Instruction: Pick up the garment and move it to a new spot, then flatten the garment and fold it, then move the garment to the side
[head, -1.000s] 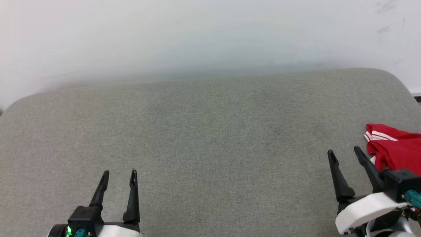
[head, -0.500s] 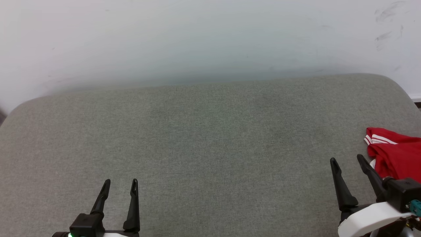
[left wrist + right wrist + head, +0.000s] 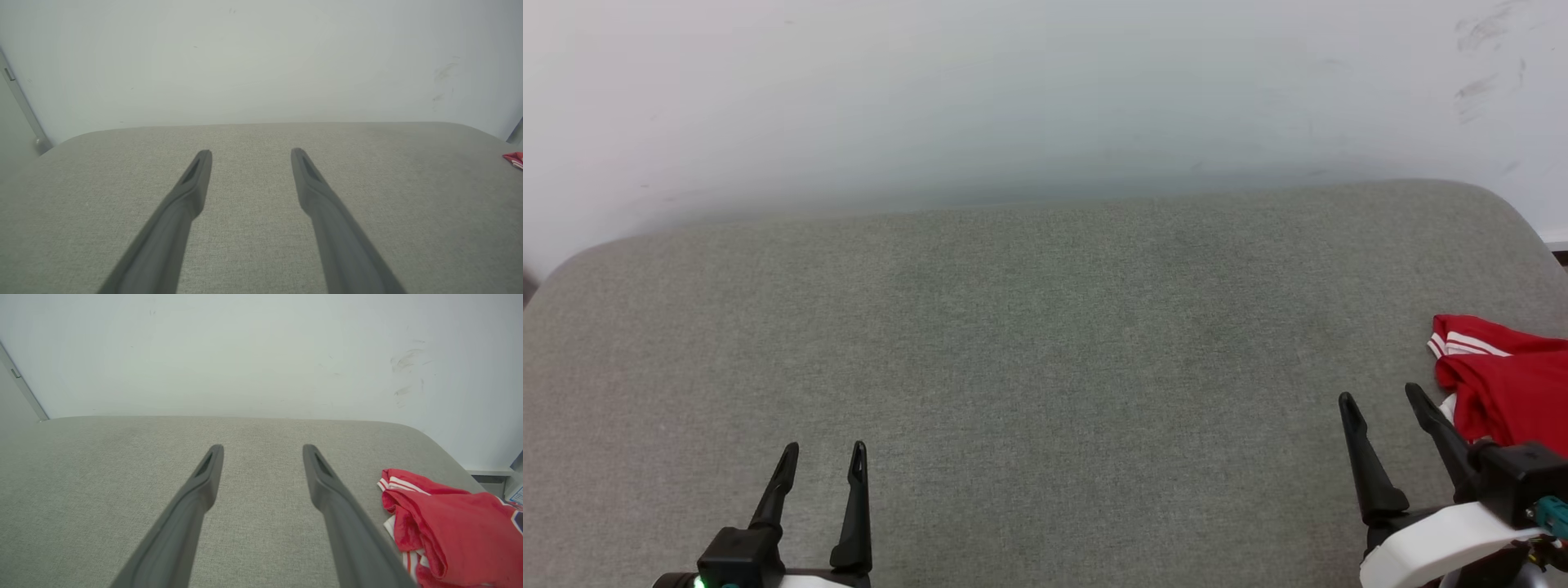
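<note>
A wide counter point(image 3: 1045, 327) covered in grey woven fabric, with rounded corners, stands against a pale wall point(image 3: 1013, 98) that carries a few faint scuff marks at its upper right. In the head view, the left claw point(image 3: 824, 447) sits at the lower left, its two long dark fingers spread apart and pointing up toward the wall, with nothing between them. The right claw point(image 3: 1379, 394) sits at the lower right, its fingers also spread and empty, tilted slightly leftward.

The garment point(image 3: 1511, 384), a red shirt with white striped trim, lies crumpled on the counter at the far right edge of the view, just beside the right claw's outer finger and a little beyond its tip. It is well apart from the left claw, with the bare breadth of the counter between them.

In the right wrist view, the right claw point(image 3: 263, 447) is open over bare fabric and the garment point(image 3: 457, 526) lies bunched to the right of its right-hand finger, close against it; whether they touch cannot be told. In the left wrist view, the left claw point(image 3: 251, 152) is open, and a small red corner of the garment point(image 3: 515, 158) shows at the far right edge
</note>
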